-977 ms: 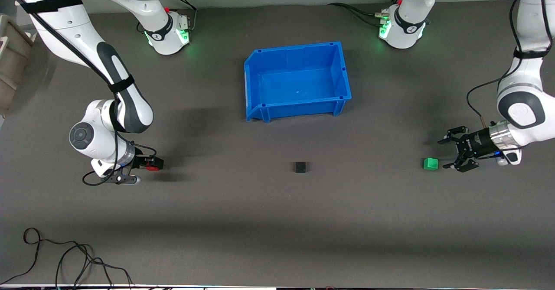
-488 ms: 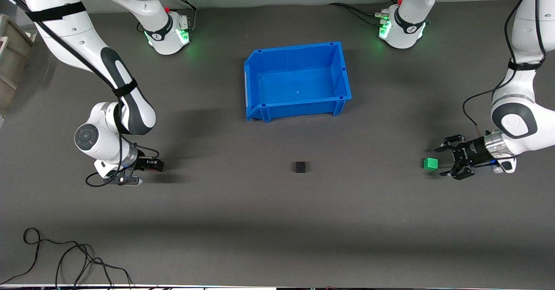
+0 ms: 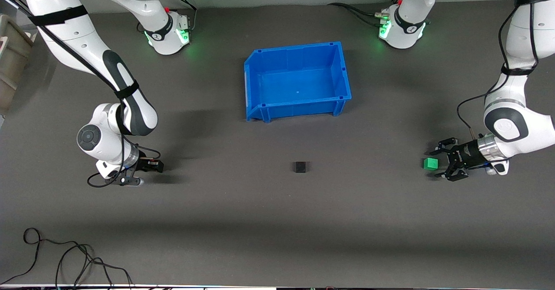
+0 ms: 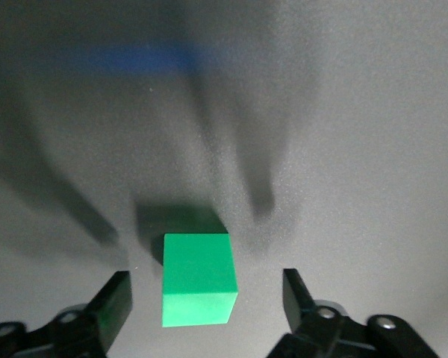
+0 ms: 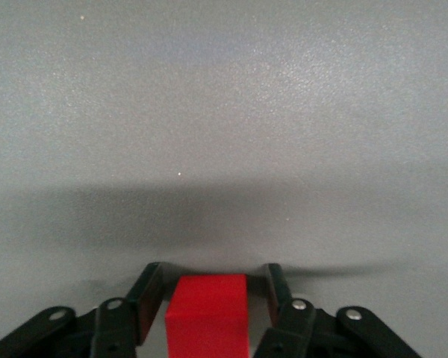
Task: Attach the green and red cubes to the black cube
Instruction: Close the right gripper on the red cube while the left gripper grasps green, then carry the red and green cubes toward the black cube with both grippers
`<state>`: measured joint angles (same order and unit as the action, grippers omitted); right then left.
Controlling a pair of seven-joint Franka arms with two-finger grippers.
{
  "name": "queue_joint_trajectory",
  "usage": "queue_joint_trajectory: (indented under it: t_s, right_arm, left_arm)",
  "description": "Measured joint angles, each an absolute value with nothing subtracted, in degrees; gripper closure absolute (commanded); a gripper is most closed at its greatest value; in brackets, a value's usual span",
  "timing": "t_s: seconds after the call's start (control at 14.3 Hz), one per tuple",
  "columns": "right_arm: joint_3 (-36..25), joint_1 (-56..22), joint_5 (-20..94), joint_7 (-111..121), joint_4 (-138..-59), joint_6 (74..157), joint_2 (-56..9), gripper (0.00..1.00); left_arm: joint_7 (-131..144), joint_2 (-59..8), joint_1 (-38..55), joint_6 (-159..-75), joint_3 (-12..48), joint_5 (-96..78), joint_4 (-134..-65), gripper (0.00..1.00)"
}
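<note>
Left tool (image 4: 207, 302) spread around matte green cube (image 4: 198, 280); right tool (image 5: 207, 294) closing on smooth red cube (image 5: 207, 313).

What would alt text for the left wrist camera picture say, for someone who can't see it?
A green cube sits on a dark grey table, between the two open black fingers of the left gripper, which touch neither side of it. Long soft shadows cross the table above the cube.
</note>
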<state>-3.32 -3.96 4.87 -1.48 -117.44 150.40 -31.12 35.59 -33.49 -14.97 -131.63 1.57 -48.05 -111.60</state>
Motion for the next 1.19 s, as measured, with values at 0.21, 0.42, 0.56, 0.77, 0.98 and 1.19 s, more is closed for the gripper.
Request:
queue_joint_trajectory:
  t_s: [0.21,0.42,0.56,0.77,0.98,1.19]
  right_arm:
    - [-3.42,-3.94,4.87,-1.48,-117.33,150.45,-31.10,0.68]
    - [-3.48,-3.93,4.89,-1.50,-117.28,150.44,-31.05,1.00]
    - [-3.48,-3.94,4.89,-1.50,-117.27,150.44,-31.03,1.00]
    - [-3.17,-4.05,5.03,-2.66,-116.94,150.58,-31.03,1.00]
    - [-2.90,-5.58,5.24,-10.70,-116.09,150.59,-31.02,1.00]
    - [-2.77,-9.78,5.61,-29.45,-114.14,150.56,-31.03,1.00]
  left_arm:
    - [35.60,-33.49,-14.90,-131.63,1.58,-48.10,-111.16,0.85]
    - [35.95,-33.46,-14.83,-131.51,1.64,-48.11,-109.63,0.86]
    - [36.72,-33.30,-14.81,-131.47,1.64,-48.10,-108.79,0.86]
    - [40.80,-32.98,-13.46,-130.35,1.83,-47.78,-106.88,0.85]
    - [45.85,-32.94,-9.07,-128.17,2.15,-47.73,-104.68,0.86]
    - [50.27,-32.98,-2.77,-128.11,2.84,-47.90,-104.43,0.86]
